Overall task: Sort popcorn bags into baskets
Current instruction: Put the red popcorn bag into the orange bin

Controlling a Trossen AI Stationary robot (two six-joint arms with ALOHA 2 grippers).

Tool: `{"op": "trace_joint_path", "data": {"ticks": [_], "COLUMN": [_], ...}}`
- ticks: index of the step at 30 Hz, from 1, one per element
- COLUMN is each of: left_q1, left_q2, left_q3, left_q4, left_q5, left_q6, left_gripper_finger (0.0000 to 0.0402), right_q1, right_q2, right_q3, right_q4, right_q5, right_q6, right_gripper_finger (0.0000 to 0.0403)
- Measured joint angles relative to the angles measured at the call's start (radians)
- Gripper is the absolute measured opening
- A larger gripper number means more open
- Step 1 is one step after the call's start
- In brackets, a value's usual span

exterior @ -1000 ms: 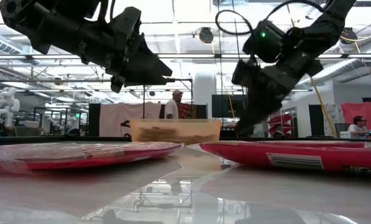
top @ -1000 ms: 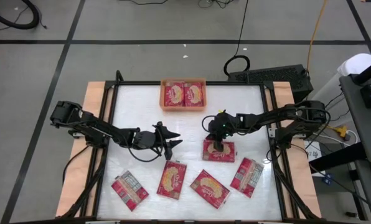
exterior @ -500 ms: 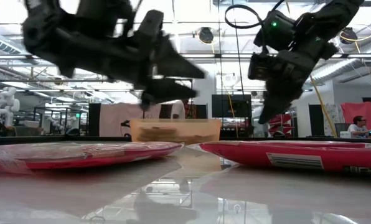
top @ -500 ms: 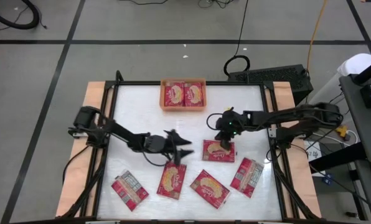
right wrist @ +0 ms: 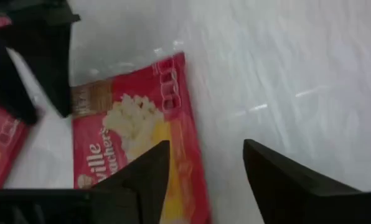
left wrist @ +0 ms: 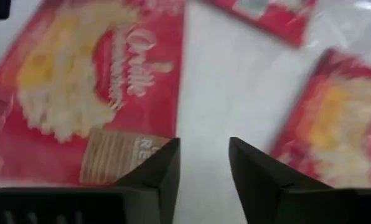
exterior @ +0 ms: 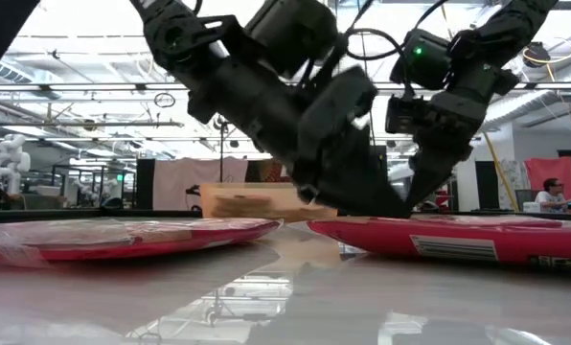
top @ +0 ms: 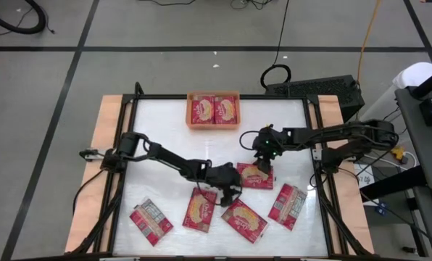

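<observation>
Near the tabletop [top: 158, 130] centre, both end effectors, left [top: 230, 194] and right [top: 263, 164], are held apart, apparently empty, beside one popcorn bag [top: 254, 175].

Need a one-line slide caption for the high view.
Both claws, left and right, hover open over loose popcorn bags; two sit in the orange basket.

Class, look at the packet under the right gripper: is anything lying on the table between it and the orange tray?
Nothing visible: bare table separates the packet from the orange tray. The right gripper and left gripper are beside the packet, not on that path.
</observation>
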Motion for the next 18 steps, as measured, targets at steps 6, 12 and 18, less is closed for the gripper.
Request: {"op": "trace_joint_path", "data": {"ticks": [6,12,18], "left_q1": [0.046,0.070,0.071], "left_q2": [-0.003,-0.003,-0.005], "left_q3": [0.000,0.000,0.000], "left_q4": [-0.077,-0.090,-0.091], "left_q5": [-0.088,-0.077,-0.047], "left_q6": [-0.005,0.001,0.014], "left_gripper_finger": [0.0099,0.0082,0.0076], "right_q1": [-0.007,-0.007,-0.007], "right_q2": [0.085,0.133,0.042], "right_q3": [0.001,0.002,0.000], "right_q4": [0.063,0.072,0.035], "right_q5": [-0.014,-0.054,-0.042], "right_q6": [-0.012,0.034,0.099], "right_gripper_finger": [0.0213,0.0214,0.0215]}}
